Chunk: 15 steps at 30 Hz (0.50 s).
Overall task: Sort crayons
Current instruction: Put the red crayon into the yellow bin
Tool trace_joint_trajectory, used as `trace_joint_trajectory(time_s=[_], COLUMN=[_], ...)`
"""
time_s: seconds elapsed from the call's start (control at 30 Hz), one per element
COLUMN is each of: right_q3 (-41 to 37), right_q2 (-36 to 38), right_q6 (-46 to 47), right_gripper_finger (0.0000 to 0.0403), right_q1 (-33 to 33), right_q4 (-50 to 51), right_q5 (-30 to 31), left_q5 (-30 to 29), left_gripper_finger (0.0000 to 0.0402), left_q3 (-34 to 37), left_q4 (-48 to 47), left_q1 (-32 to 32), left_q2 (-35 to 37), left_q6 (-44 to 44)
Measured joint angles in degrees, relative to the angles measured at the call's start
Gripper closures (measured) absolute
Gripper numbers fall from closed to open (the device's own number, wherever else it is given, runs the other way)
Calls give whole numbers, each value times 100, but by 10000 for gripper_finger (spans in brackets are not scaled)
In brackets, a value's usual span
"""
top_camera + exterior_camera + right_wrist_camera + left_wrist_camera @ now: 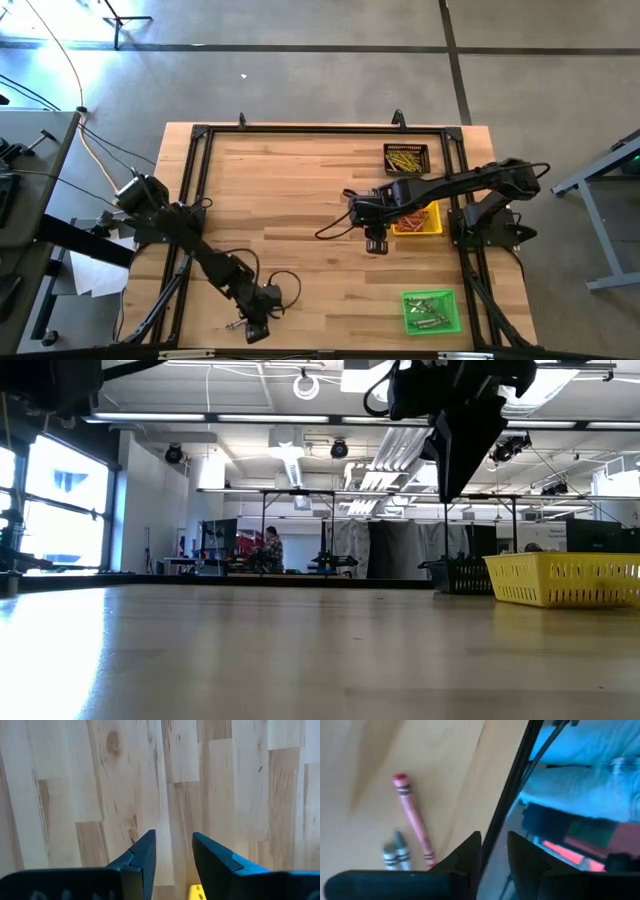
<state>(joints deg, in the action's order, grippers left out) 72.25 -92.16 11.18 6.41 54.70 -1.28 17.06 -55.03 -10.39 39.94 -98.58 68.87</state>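
Note:
A red/pink crayon (413, 820) and two greyish crayons (396, 857) lie flat on the wood near the table's front edge, beside my left gripper (494, 840), which is open and empty. They show as small specks in the high view (232, 323), left of that gripper (256, 330). My right gripper (173, 840) is open and empty above bare wood, just left of the yellow tray (432, 230) in the high view (375, 243). Yellow crayons lie in the black tray (405, 158), red ones in the yellow tray, greyish ones in the green tray (430, 311).
A black metal frame (200, 135) runs around the tabletop; its front rail (512, 785) passes close by my left fingers. The three trays stand along the right side. Cables (335, 228) loop above the wood. The yellow tray (565, 580) shows at the right in the low view.

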Motion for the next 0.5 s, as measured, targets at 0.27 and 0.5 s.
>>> trace_joint_trajectory(time_s=[0.27, 0.5], right_q3=[0, 0], right_q2=[2, 0], right_q6=[525, 982], right_gripper_finger=[289, 289], right_q1=[12, 41], right_q4=[-255, -281], right_q5=[0, -70], left_q5=[-866, -984], left_gripper_finger=[364, 371], left_q3=[-216, -207], left_q4=[-727, -973], left_q1=[-15, -8], left_q2=[-54, -59], left_q6=[-750, -851])
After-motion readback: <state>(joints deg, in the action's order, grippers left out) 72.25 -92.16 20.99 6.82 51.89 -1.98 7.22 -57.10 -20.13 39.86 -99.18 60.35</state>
